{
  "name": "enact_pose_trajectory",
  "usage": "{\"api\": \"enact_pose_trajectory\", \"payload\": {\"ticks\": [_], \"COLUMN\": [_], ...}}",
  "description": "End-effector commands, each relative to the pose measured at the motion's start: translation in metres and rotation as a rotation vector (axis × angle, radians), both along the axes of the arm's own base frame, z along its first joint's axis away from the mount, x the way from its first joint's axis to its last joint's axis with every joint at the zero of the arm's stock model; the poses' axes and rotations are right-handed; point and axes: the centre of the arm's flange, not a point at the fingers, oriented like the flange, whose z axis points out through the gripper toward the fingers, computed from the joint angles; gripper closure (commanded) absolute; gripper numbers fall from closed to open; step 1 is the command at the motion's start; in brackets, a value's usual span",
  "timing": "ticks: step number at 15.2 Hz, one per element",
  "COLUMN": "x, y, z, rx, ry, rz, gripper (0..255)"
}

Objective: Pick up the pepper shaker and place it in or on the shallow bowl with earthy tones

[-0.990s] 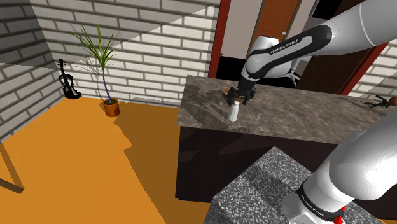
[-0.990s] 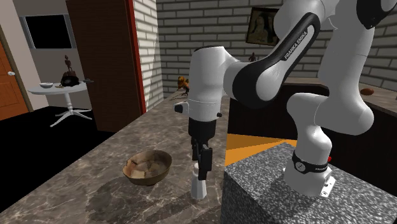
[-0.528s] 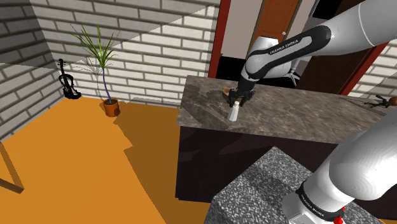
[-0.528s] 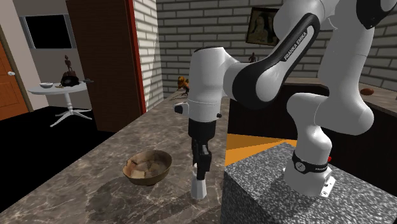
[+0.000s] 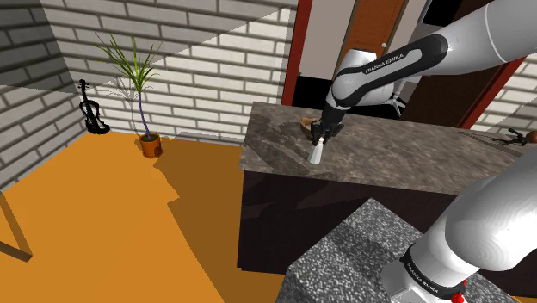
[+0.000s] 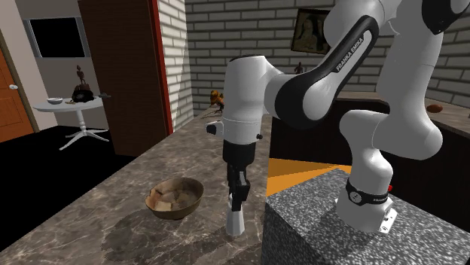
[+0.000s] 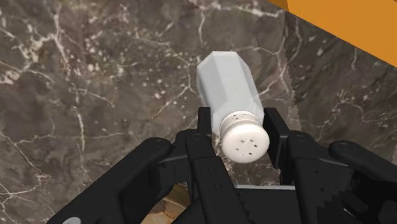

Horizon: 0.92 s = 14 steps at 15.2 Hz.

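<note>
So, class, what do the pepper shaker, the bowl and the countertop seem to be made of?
The pepper shaker: plain whitish-grey, faceted body, perforated cap; material unclear, perhaps glass or plastic. The bowl: matte mottled brown-beige, likely earthenware. The countertop: dark stone with pale veins, polished, marble-like.

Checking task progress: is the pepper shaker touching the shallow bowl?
Apart. The second exterior view shows a strip of bare marble countertop between the pepper shaker and the bowl. The shaker stands upright on the counter beside it.
</note>
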Motion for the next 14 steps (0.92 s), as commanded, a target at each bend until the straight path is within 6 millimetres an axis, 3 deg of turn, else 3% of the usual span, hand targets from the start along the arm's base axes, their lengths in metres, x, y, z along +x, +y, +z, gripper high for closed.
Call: {"api": "enact_pose_trajectory", "payload": {"ticks": [1,14], "x": [0.0,0.0], "y": [0.0,0.0], "z": [0.0,0.068], "rx": [0.0,0.0], "ry": [0.001,0.001], "rz": [0.0,0.0], "gripper": [255,255]}}
